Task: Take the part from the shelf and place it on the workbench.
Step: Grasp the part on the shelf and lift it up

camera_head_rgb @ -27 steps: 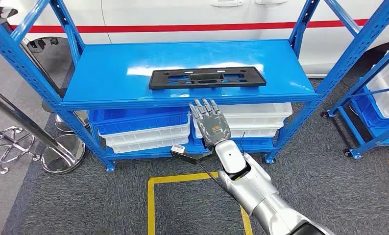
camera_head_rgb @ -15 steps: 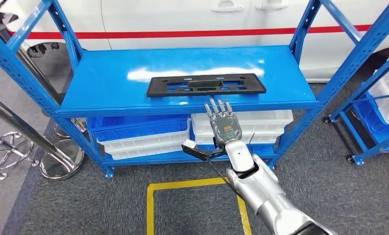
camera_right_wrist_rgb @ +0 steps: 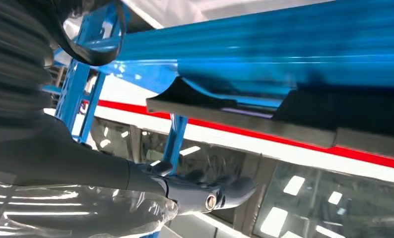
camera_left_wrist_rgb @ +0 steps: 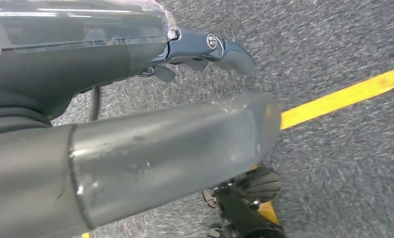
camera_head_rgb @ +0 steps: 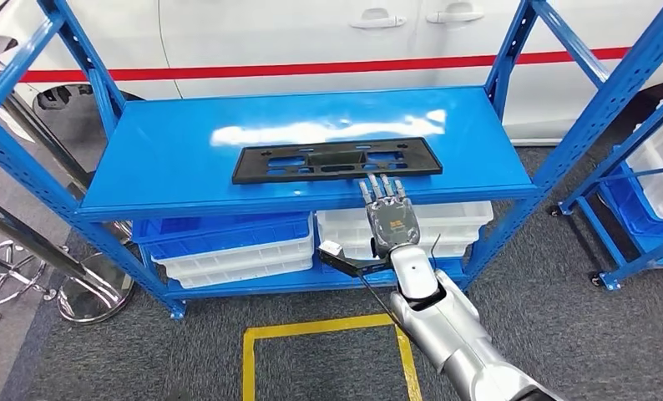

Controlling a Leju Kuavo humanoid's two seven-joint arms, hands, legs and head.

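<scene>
Part [camera_head_rgb: 336, 160], a flat black plastic frame with cut-outs, lies lengthwise on the upper deck of a blue shelf [camera_head_rgb: 169, 150], near the front edge and a little right of centre. Nothing grips it.

From the head view, the right hand [camera_head_rgb: 388, 215] reaches up from below on a silver arm [camera_head_rgb: 445, 326], palm down, fingers straight and spread, holding nothing. Its fingertips [camera_head_rgb: 382, 185] sit at the front lip of the deck, just below the right half of the part; whether they touch it cannot be told. The right wrist view shows the dark part [camera_right_wrist_rgb: 244, 106] edge-on against the blue deck, with one finger [camera_right_wrist_rgb: 220, 194] extended beside it.

The left hand [camera_left_wrist_rgb: 200, 47] hangs over grey carpet [camera_left_wrist_rgb: 334, 44] crossed by a yellow line [camera_left_wrist_rgb: 344, 96]; its fingers look loosely extended and hold nothing.

Under the deck, blue and white bins [camera_head_rgb: 228, 242] are stacked on the lower level. Behind the shelf stands a white car [camera_head_rgb: 311, 33] with a red stripe. A second blue rack [camera_head_rgb: 637, 192] stands at the right.
</scene>
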